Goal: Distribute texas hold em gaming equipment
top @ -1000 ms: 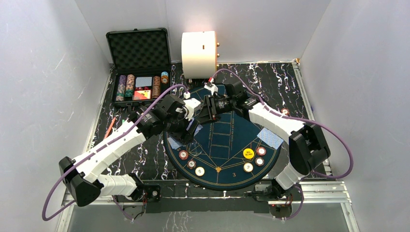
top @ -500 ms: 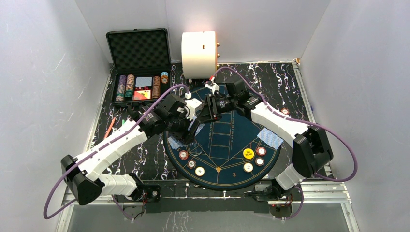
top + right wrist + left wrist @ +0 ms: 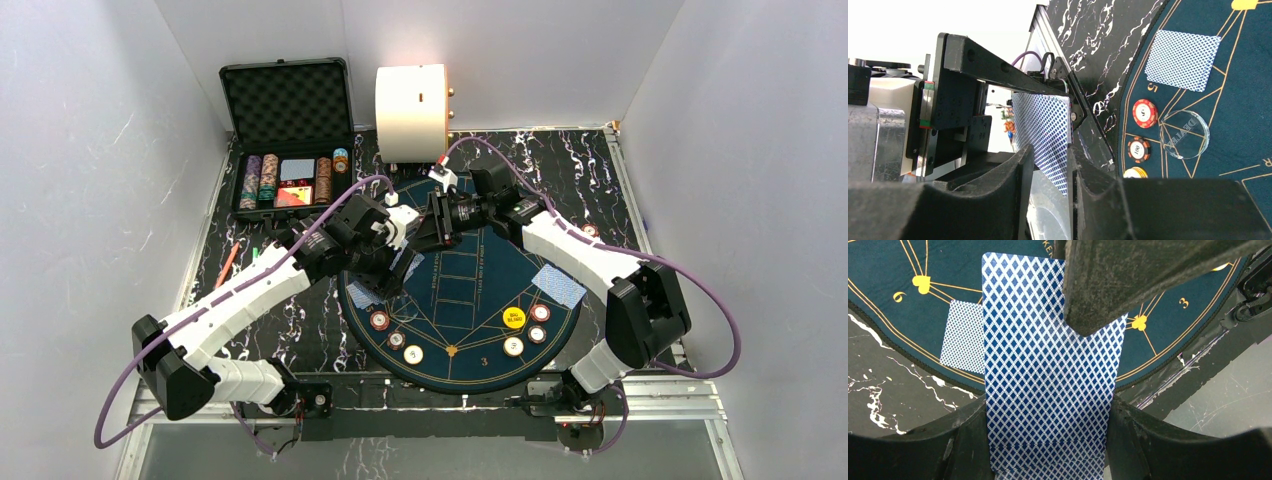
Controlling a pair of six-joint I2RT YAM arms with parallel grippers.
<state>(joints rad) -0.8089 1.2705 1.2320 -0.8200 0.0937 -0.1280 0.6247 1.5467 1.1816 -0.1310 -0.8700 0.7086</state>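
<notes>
From above, we see both arms drifted slightly farther up the felt mat (image 3: 470, 300), left gripper (image 3: 390, 245) meeting right gripper (image 3: 425, 235). Left wrist: jaws clamp the blue-backed cards (image 3: 1048, 390). Right wrist: fingers (image 3: 998, 195) flank them; pinching or not, we cannot tell. Handover looks pending.

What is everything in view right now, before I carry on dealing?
Felt mat: one, dark teal, round, table centre.
Dealt cards: two spots, blue-backed, mat's left and right edges.
Chips: six, red-and-white and cream, three near-left, three near-right on mat.
Yellow button: one, beside the right chips.
Clear dealer button: one, beside the left chips.
Case: one, black, open, far left, chips and cards inside.
Cylinder: one, cream, far centre.
Orange stick: one, table's left edge.
Card stack: one, blue-backed, held over the mat.
Left gripper: shut on the card stack.
Right gripper: jaws apart, at the card stack.
</notes>
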